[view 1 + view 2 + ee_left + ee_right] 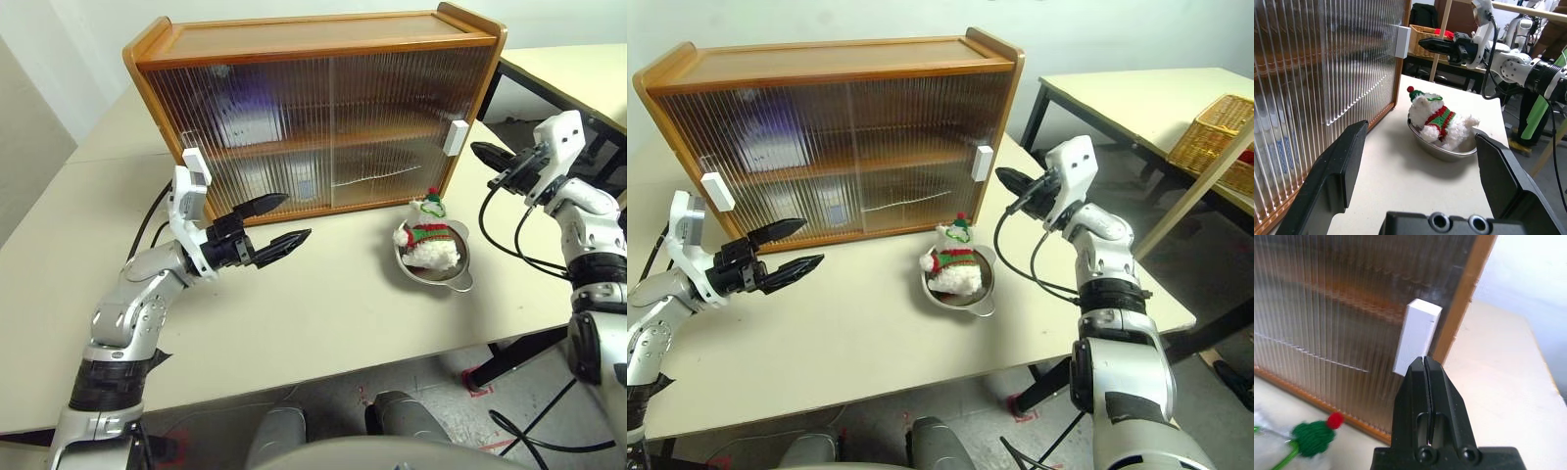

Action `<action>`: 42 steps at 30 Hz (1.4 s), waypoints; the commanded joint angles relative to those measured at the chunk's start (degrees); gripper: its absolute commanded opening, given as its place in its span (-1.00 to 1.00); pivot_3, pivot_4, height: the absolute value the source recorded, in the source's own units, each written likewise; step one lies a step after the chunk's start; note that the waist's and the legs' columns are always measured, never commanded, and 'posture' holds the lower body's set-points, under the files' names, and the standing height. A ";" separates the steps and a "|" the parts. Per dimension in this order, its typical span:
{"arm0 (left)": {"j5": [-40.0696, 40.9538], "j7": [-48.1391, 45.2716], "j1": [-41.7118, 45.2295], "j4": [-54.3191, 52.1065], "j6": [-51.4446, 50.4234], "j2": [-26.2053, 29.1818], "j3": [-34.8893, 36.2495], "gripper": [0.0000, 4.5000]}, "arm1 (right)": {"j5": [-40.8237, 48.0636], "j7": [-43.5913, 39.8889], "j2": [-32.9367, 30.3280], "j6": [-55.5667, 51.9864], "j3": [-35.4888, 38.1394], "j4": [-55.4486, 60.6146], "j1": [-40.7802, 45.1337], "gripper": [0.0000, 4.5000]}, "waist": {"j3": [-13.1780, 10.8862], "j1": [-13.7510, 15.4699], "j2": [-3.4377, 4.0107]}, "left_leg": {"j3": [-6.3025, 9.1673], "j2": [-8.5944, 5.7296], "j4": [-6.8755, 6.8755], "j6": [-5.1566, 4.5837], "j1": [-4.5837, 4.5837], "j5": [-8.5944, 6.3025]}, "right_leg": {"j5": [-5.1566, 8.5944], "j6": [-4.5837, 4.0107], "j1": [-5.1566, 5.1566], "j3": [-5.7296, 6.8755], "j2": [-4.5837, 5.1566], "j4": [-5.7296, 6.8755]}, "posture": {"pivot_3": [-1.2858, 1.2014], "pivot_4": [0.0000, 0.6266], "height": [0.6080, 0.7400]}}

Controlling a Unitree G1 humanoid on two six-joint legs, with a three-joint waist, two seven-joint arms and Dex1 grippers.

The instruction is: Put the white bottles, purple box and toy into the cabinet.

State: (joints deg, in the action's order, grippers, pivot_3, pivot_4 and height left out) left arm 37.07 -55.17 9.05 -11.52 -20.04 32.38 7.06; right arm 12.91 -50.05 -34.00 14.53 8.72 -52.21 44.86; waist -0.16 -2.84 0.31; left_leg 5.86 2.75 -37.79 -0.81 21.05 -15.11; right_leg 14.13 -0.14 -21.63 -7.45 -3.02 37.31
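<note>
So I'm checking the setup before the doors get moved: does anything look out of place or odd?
Only the toy: it lies slumped in the steel bowl in front of the cabinet, not on a shelf. Both sliding doors are shut. Nothing looks spilled or broken.

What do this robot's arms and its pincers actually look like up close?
Both arms are built of rounded silver-grey metal segments with dark black bands at the joints. Each wrist carries a white block, and loose black cables loop beside the arms. The left gripper has two black tapered fingers like pointed claws. The right gripper has the same black fingers on a black base with small round screws.
</note>
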 commanded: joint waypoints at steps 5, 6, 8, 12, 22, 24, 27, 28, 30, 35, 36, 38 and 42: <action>-0.25 0.70 -0.88 -1.56 0.22 -0.46 0.05 1.00 | -2.76 2.11 1.56 3.93 -0.29 -6.59 3.92 -0.98 | 0.00 0.02 0.02 | 0.11 0.02 0.01 0.00 0.01 0.00 | 0.00 0.00 0.00 -0.02 0.01 0.00 | -0.01 -1.00 1.00; -0.29 0.73 -0.86 -1.58 0.22 -0.49 0.05 1.00 | -2.93 2.19 1.70 4.15 -0.25 -7.02 4.19 -0.98 | 0.00 0.01 0.02 | 0.14 0.02 0.01 0.00 0.01 0.00 | 0.00 0.00 0.00 -0.03 0.01 0.00 | -0.01 -1.00 1.00; -0.38 0.77 -0.78 -1.53 0.25 -0.57 0.11 1.00 | -3.14 2.31 2.06 4.49 -0.18 -7.67 4.66 -0.98 | 0.00 0.02 0.02 | 0.16 0.02 0.01 0.00 0.01 0.00 | 0.00 0.00 0.00 -0.03 0.02 0.00 | -0.01 -1.00 1.00; -0.47 0.90 -0.60 -1.51 0.27 -0.74 0.10 1.00 | -3.29 2.16 3.24 4.94 -0.40 -8.10 5.14 -0.98 | -0.01 0.01 0.02 | 0.19 0.03 0.02 0.00 0.02 0.00 | 0.00 0.00 0.00 -0.04 0.03 0.00 | -0.01 -1.00 1.00; -0.55 1.34 -0.57 -1.77 0.47 -1.27 0.02 1.00 | -3.23 0.94 3.76 4.97 -0.23 -8.08 5.05 -0.98 | -0.01 -0.17 0.03 | 0.17 0.08 0.03 0.00 0.00 -0.01 | -0.01 -0.01 -0.01 -0.04 0.01 0.00 | -0.01 -1.00 1.00; -0.59 1.26 -0.54 -1.68 0.54 -1.27 0.01 1.00 | -3.46 1.39 3.11 5.15 -0.07 -8.56 4.95 -0.98 | -0.01 -0.15 0.03 | 0.17 0.08 0.03 0.00 0.00 -0.01 | -0.01 -0.02 -0.01 -0.04 0.02 0.00 | -0.01 -1.00 1.00; -0.67 1.20 -0.38 -1.61 0.57 -1.35 -0.06 1.00 | -3.71 1.93 2.03 5.50 0.07 -8.75 4.58 -0.98 | -0.02 -0.12 0.05 | 0.18 0.08 0.03 0.00 0.02 -0.01 | -0.01 -0.02 -0.01 -0.06 0.04 0.00 | -0.01 -1.00 1.00; -0.69 1.24 -0.39 -1.59 0.63 -1.44 -0.05 1.00 | -3.72 2.21 1.36 5.61 0.30 -9.04 4.44 -0.98 | -0.02 -0.10 0.05 | 0.18 0.08 0.03 0.01 0.02 -0.01 | -0.01 -0.02 -0.01 -0.06 0.05 0.00 | -0.01 -1.00 1.00; -0.73 1.19 -0.30 -1.41 0.71 -1.53 -0.08 1.00 | -3.68 2.68 0.54 5.75 0.52 -9.50 4.39 -0.98 | -0.02 -0.10 0.05 | 0.18 0.08 0.03 0.01 0.02 -0.01 | -0.01 -0.02 0.00 -0.07 0.05 -0.01 | -0.01 -1.00 1.00; -1.03 1.04 0.18 -0.91 0.99 -1.82 -0.50 1.00 | -3.72 2.86 0.27 6.06 0.21 -10.03 4.71 -0.98 | -0.02 -0.13 0.05 | 0.16 0.08 0.03 0.01 0.02 -0.02 | 0.00 -0.02 0.00 -0.21 0.04 -0.01 | -0.02 -1.00 1.00; -1.11 1.00 0.31 -0.76 1.07 -1.85 -0.56 1.00 | -3.83 3.04 0.42 6.09 0.10 -10.23 4.92 -0.98 | -0.02 -0.14 0.05 | 0.15 0.08 0.03 0.01 0.02 -0.02 | -0.01 -0.02 -0.01 -0.23 0.03 -0.01 | -0.02 -1.00 1.00; -1.18 1.01 0.54 -0.61 1.13 -1.93 -0.65 1.00 | -3.99 3.23 1.00 6.17 -0.16 -10.53 5.44 -0.98 | -0.02 -0.18 0.05 | 0.15 0.08 0.03 0.01 0.02 -0.02 | -0.01 -0.02 0.00 -0.24 0.03 0.00 | -0.02 -1.00 1.00; -1.37 1.00 0.86 -0.39 1.26 -1.97 -0.67 1.00 | -4.30 3.38 2.48 6.42 -0.60 -11.12 6.54 -0.98 | -0.03 -0.38 0.05 | 0.16 0.11 0.03 0.01 0.01 -0.01 | -0.01 -0.01 -0.01 -0.27 0.03 0.00 | -0.01 -1.00 1.00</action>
State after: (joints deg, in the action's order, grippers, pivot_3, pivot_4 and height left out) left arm 36.17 -53.91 9.61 -12.45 -19.31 30.44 6.74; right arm 9.39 -46.80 -31.98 20.27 8.56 -62.68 50.04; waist -0.19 -3.22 0.36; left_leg 6.03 2.86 -37.76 -0.80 21.06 -15.13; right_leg 14.11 -0.14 -21.65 -7.72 -3.01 37.30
